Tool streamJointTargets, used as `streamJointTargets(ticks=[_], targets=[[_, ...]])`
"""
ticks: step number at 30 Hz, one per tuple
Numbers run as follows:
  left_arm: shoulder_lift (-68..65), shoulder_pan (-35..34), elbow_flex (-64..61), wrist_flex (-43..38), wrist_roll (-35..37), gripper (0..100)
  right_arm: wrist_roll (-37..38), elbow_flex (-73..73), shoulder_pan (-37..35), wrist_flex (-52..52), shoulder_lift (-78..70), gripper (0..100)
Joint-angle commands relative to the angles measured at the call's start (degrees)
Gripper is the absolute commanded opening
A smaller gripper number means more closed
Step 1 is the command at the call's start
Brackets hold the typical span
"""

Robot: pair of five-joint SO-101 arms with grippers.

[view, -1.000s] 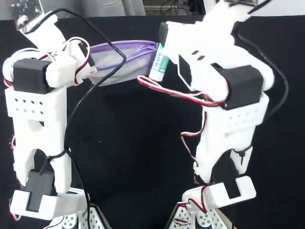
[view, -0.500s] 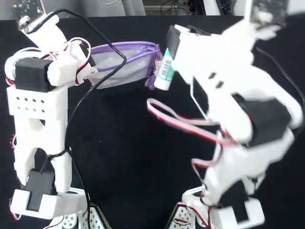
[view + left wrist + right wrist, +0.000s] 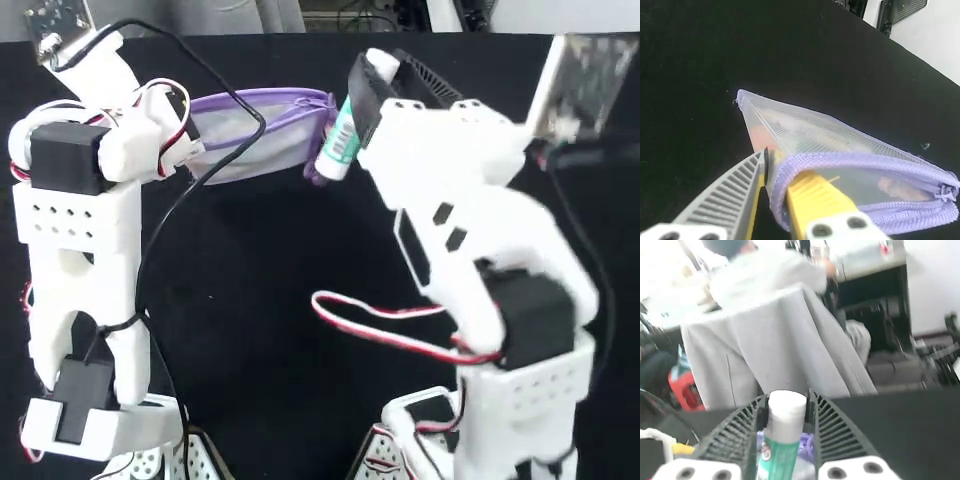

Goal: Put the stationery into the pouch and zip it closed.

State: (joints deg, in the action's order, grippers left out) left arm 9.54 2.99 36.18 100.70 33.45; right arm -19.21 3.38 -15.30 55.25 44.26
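Two grips: left jaws tight on pouch (image 3: 840, 142) rim, right jaws on green-labelled glue stick (image 3: 340, 138), print illegible.

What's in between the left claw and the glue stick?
The purple pouch, seen in the high view. The left gripper pinches one end; the glue stick sits at the other end.

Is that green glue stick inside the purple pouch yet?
Out. The right gripper clamps the glue stick, tilted; its lower end is by the end of the pouch, the rest plainly outside.
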Motion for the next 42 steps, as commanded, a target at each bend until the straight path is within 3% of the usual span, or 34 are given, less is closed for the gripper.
streamJointTargets(ticks=[1,6,13,23,30,36,42], targets=[[1.14,0.48,0.66,0.09,0.62,3,0.0,12.09,-0.97,-13.54,10.86,1.1],[1.14,0.48,0.57,0.09,0.62,3,0.0,20.0,-1.85,-23.21,17.45,1.1],[1.14,0.57,0.57,0.09,0.62,3,0.44,30.81,-11.52,-42.46,17.8,1.1],[1.14,0.92,0.57,0.09,0.7,3,0.53,47.6,-11.78,-67.78,17.63,1.1],[1.14,4.18,-0.84,0.09,0.7,3,0.7,48.04,-11.69,-74.73,10.59,1.1],[1.23,4.0,-0.48,0.09,0.7,3,9.58,48.31,-10.2,-80.79,-1.1,1.1],[1.23,1.45,-0.4,0.09,0.7,3,10.81,51.12,-10.55,-82.02,-3.03,1.1]])
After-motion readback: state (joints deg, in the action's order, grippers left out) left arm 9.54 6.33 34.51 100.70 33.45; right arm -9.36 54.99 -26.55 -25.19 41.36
